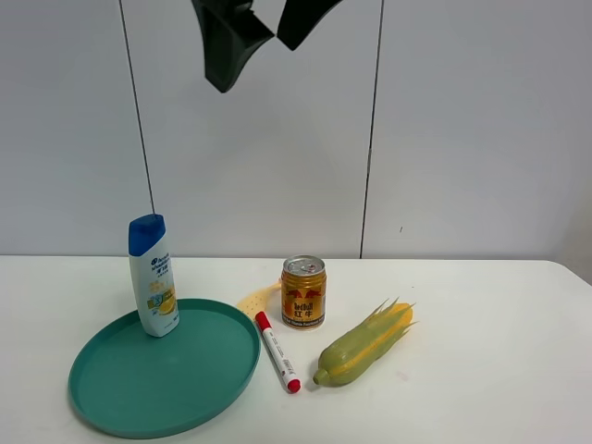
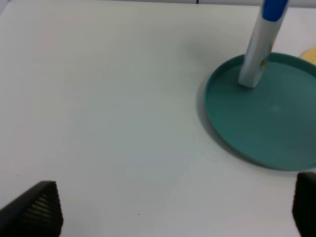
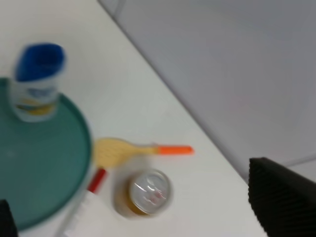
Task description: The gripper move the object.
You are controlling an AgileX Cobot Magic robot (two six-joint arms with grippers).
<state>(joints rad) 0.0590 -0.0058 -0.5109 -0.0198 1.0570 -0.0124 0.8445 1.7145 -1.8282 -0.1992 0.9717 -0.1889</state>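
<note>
The white shampoo bottle (image 1: pixel 154 277) with a blue cap and yellow label stands upright on the far left part of a teal round tray (image 1: pixel 166 393). It also shows in the left wrist view (image 2: pixel 259 44) and, blurred, in the right wrist view (image 3: pixel 37 81). My right gripper (image 1: pixel 264 32) hangs open and empty at the top of the exterior view, high above the table and well clear of the bottle; in its own view (image 3: pixel 133 197) the jaws stand wide apart. My left gripper (image 2: pixel 173 207) is open and empty over bare table, left of the tray (image 2: pixel 266 128).
A gold drink can (image 1: pixel 303 292) stands right of the tray. A red-capped white marker (image 1: pixel 277 351) lies in front of it, and a corn cob (image 1: pixel 363 347) lies to the right. A yellow utensil with an orange handle (image 3: pixel 118 150) lies behind the can.
</note>
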